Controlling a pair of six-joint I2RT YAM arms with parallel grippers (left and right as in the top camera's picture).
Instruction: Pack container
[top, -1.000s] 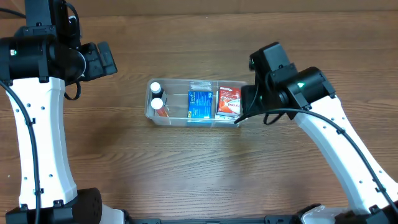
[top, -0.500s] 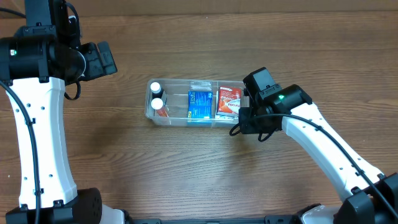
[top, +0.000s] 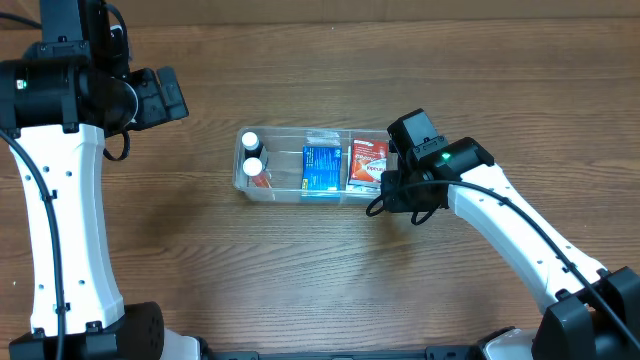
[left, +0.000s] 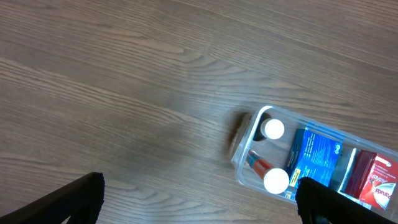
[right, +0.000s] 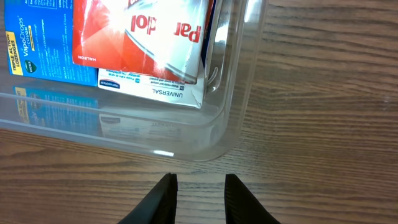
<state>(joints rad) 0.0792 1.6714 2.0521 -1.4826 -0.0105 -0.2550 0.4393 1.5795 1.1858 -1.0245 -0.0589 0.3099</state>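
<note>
Hovering just outside the corner of the container (right: 239, 118) nearest the red box (right: 140, 37), the right gripper (right: 199, 180) has its two dark fingers a narrow gap apart, with nothing between them. The left gripper (left: 199, 193) hangs well apart from the tub, fingers spread wide and empty.

The container sits mid-table on the wooden table (top: 300, 290). It holds two white-capped bottles (left: 272, 129) at one end, a blue VapoDrops box (right: 37, 37) in the middle and the red box at the other end.

The main risk, as I judge it, is a nudge. The tub looks light and thin-walled, and the wood grain surface looks smooth. A forward move that meets the wall instead of straddling it would likely skid the tub and jostle the bottles. A pinch on the rim could flex the wall.

The tub is clear glossy plastic with rounded corners and a raised rim. The boxes are flat printed card with crisp edges.
</note>
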